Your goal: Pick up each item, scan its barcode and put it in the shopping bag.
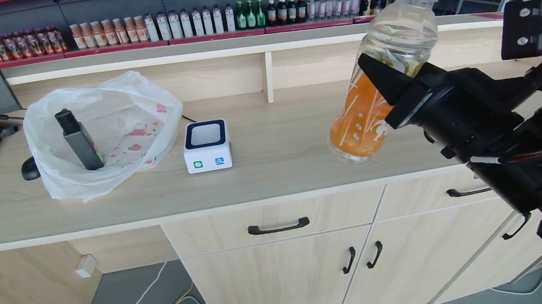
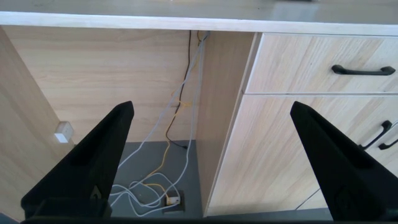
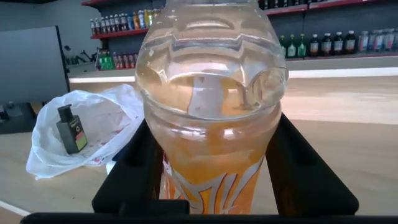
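Right wrist view, nearest first: my right gripper (image 3: 217, 186) is clamped on one bottle (image 1: 361, 112), a black finger on each side of its body. In the head view only the near finger shows; the other is hidden behind the bottle. The bottle is clear above and orange below. Its long axis is tilted, with the base low over the counter (image 1: 275, 137) and the cap pointing up and to the right, where the frame edge cuts it off. I cannot tell whether the base touches the wood.

My left gripper (image 2: 211, 106) hangs in front of the counter edge with its two fingers spread wide and nothing between them. It faces the cabinet front, with one drawer handle (image 2: 364, 70) to one side and a tangle of cables (image 2: 161, 180) on the floor.

Farther along the counter, to the left, stands one white scanner (image 1: 206, 146) with a dark blue rim. Just beside it lies one white shopping bag (image 1: 119, 100), mouth open. One dark grey item (image 1: 79, 139) with a black cap leans inside it, its foot in plain view.

Behind, a row of shelf bottles (image 1: 195, 21) is too small to count.
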